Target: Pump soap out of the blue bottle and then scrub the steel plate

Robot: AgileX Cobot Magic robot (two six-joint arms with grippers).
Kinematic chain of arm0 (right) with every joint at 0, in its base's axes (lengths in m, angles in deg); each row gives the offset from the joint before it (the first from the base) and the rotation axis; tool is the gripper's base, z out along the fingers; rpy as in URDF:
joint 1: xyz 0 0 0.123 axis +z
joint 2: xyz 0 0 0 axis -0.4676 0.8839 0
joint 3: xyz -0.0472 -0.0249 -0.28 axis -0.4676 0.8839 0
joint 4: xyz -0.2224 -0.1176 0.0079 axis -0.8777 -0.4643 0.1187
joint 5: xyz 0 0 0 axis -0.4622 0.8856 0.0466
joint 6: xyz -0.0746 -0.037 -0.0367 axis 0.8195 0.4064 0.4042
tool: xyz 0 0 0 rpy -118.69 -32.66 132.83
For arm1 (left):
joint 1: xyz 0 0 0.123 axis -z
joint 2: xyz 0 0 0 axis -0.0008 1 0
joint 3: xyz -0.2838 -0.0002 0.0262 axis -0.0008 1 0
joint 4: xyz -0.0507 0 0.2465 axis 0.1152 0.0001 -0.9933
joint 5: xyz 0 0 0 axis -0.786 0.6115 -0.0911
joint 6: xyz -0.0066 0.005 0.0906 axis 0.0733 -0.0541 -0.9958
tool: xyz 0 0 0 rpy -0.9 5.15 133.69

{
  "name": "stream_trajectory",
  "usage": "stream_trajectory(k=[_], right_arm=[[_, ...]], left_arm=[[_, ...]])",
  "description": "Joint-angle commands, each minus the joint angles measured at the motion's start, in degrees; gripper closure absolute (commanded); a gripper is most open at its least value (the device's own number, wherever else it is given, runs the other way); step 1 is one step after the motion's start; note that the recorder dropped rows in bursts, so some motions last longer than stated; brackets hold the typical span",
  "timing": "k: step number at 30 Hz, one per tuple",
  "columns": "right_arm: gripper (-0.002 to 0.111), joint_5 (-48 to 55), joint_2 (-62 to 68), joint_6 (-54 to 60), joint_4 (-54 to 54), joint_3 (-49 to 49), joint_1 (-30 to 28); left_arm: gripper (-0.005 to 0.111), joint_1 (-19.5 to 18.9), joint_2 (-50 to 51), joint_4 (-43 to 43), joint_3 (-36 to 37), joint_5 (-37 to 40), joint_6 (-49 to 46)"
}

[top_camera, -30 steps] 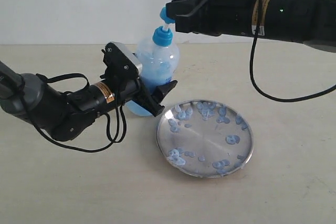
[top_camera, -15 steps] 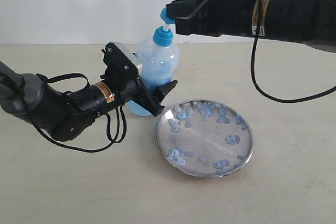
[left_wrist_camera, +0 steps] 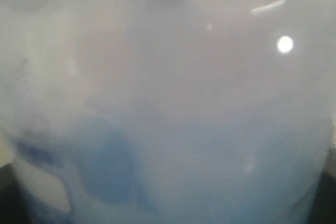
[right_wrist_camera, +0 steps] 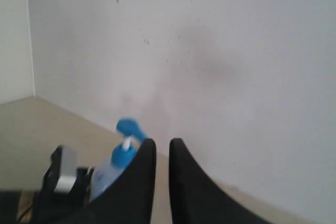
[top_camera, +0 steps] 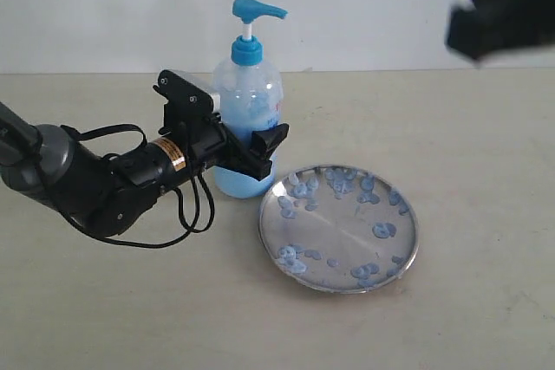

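Observation:
The blue bottle (top_camera: 248,101) stands upright on the table, its pump head (top_camera: 257,10) raised on the white stem. Pale blue soap (top_camera: 236,181) fills its bottom. My left gripper (top_camera: 251,152) is shut around the bottle's lower body, and the bottle's wall (left_wrist_camera: 168,103) fills the left wrist view as a blur. Just right of the bottle lies the steel plate (top_camera: 336,230), dotted with soap blobs (top_camera: 299,188). My right gripper (right_wrist_camera: 161,148) is shut, with nothing in it. It hangs high above and away from the bottle (right_wrist_camera: 107,174). The right arm (top_camera: 499,2) is a black blur at the top right.
A beige table (top_camera: 486,145) runs back to a white wall (top_camera: 113,6). The left arm's body and cables (top_camera: 95,179) lie low on the table to the left of the bottle.
My right gripper has left the pump head and swung up and to the right. The pump head has risen, and the bottle, tilted before, now stands upright in the left gripper.

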Motion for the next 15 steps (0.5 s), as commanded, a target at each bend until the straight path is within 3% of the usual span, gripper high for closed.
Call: stream_trajectory(k=[1,4,7,9,15], right_arm=[[0.108,-1.1,-9.6,-5.3,4.6,21.7,0.0],[0.108,-3.5,-11.7,-4.8,8.1,26.5,0.0],[0.108,-3.2,-12.3,-4.5,8.1,26.7,0.0],[0.108,-3.2,-12.3,-3.1,7.9,26.7,0.0],[0.108,0.1,-12.3,-1.8,7.8,26.7,0.0]], left_arm=[[0.098,0.2,0.4,-0.5,0.4,4.4,0.1],[0.074,0.2,0.4,-2.5,0.4,4.4,0.1],[0.035,0.2,0.4,-2.5,0.4,4.4,1.2],[0.0,0.2,0.4,-1.5,0.4,4.4,1.7],[-0.003,0.2,-0.1,-3.5,0.4,2.0,1.8]])
